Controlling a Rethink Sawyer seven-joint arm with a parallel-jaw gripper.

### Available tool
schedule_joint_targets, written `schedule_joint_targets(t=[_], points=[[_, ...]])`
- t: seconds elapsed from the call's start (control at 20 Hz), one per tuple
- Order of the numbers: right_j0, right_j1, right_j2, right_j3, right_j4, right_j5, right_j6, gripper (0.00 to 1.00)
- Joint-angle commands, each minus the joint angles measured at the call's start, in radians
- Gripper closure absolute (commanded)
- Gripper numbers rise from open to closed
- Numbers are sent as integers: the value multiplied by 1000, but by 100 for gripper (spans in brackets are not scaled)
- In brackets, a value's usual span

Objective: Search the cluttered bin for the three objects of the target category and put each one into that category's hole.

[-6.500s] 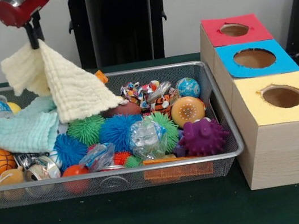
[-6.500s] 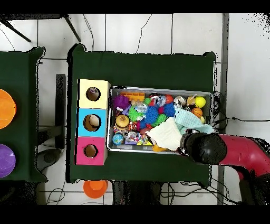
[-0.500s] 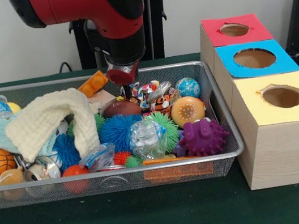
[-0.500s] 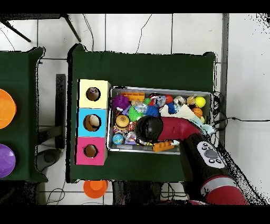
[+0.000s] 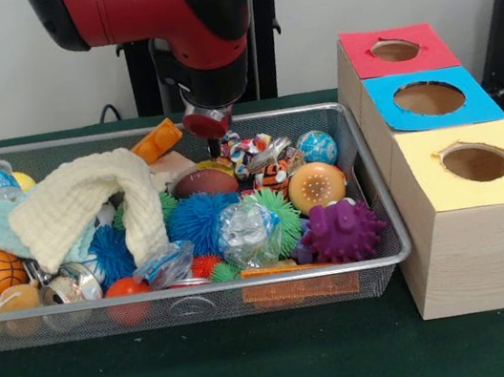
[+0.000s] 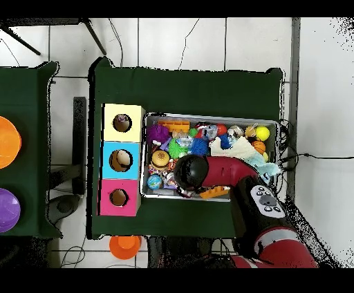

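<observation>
Jaws (image 5: pixel 213 147) state unclear, low over crowded mesh bin (image 5: pixel 202 296) near its far rim, boxes (image 5: pixel 464 211) beside

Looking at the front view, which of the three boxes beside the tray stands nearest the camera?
The yellow-topped box. It stands in front of the blue-topped box and the red-topped box.

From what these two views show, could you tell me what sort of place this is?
Most likely a robotics lab set up for a sorting test: a red arm on a pedestal, a green-covered table, a wire-mesh bin of toys, and three boxes with coloured holed tops.
</observation>
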Motion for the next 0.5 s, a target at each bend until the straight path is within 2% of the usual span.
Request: schedule_joint_targets(t=[0.05,0.5], points=[[8,39,-21,-39,-9,70,173,0],[14,22,-24,-34,0,84,171,0]])
